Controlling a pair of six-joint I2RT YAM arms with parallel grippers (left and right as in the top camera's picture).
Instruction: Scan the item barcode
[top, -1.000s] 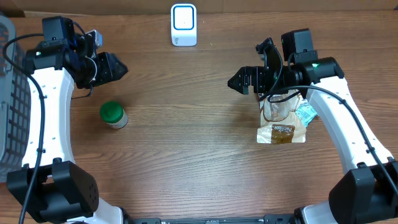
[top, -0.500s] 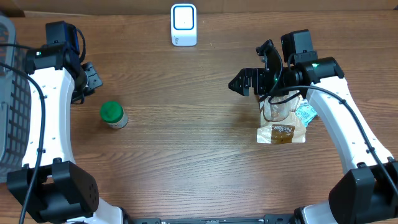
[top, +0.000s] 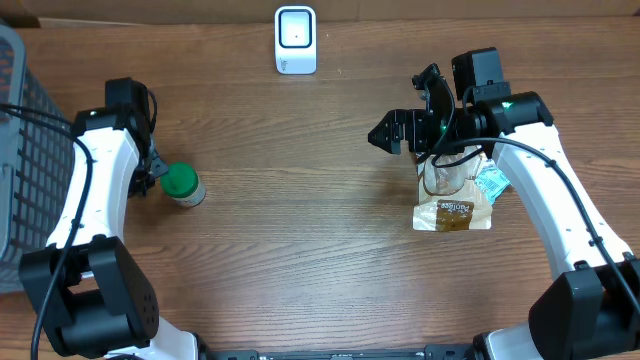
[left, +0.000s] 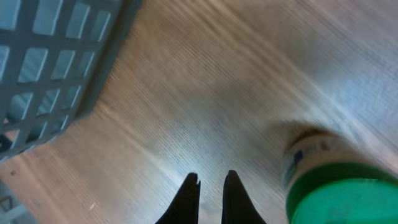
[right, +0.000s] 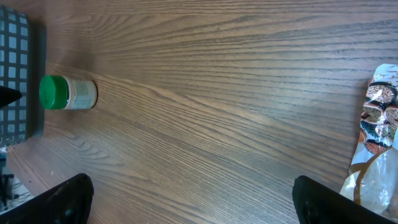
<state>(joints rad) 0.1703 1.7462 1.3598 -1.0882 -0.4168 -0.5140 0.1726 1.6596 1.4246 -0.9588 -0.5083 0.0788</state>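
Since the wooden desk (top: 300, 250) took up most of the overhead view, we started there. It carried every item, and a grey basket (top: 20, 150) sat at its left edge. The 2 arms came next: the left arm (top: 100, 190) bent down beside the basket, and the right arm (top: 540, 170) reached in over a small pile of snack bags (top: 455, 205). A white scanner (top: 295, 40) stood at the far edge, well apart from both.

We took the item to be the green-lidded jar (top: 183, 185). It appeared to stand upright on the desk near the basket, with the left arm just beside it. The left pincer (left: 210, 180) was closed to a narrow slit and held nothing, and in the blurred wrist view the jar sat just to its right. The right pincer (top: 378, 134) stood wide and empty, well away from the jar.

We judged the jar light and rigid, probably plastic, with a smooth round wall that could slip or roll out of a loose pinch. We would grip it across the ribbed lid or just under it. That would leave the paper label bare so the barcode could face the scanner. We could not see where on the label the barcode was.
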